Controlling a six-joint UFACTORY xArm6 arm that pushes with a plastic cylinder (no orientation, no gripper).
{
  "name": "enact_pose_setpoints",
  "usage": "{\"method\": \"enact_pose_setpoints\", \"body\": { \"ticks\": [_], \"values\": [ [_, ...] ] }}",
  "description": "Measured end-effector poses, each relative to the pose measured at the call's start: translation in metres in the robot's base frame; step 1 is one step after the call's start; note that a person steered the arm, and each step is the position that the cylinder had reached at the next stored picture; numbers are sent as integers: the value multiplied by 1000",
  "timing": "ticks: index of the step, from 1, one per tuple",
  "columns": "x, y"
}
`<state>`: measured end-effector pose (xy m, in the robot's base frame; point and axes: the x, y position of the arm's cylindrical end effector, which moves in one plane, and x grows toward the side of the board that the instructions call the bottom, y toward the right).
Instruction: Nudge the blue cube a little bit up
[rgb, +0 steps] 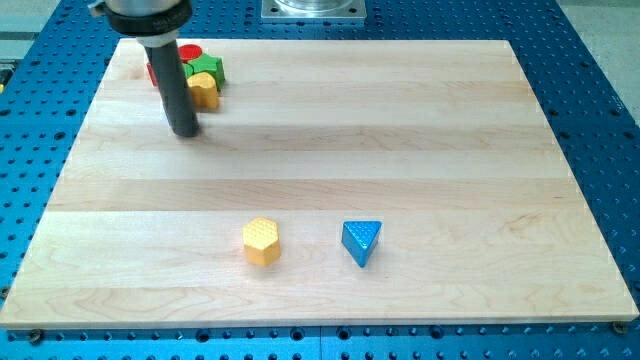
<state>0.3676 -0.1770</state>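
A blue block with a triangular top lies low on the wooden board, right of centre. I see no cube-shaped blue block. My rod comes down from the view's top left, and its tip rests on the board far up and to the left of the blue block. The tip touches no block; a yellow block lies just above and to the right of it.
A yellow hexagonal block lies left of the blue block. A cluster at the top left holds a red block, a green block and the yellow one; another red piece is partly hidden behind the rod. A blue perforated table surrounds the board.
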Motion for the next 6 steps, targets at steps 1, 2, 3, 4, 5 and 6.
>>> {"method": "enact_pose_setpoints", "body": {
  "ticks": [1,2,3,4,5,6],
  "values": [
    [-1,-17],
    [-1,-41],
    [-2,-47],
    [-2,-32],
    [-2,-30],
    [-2,-27]
  ]
}}
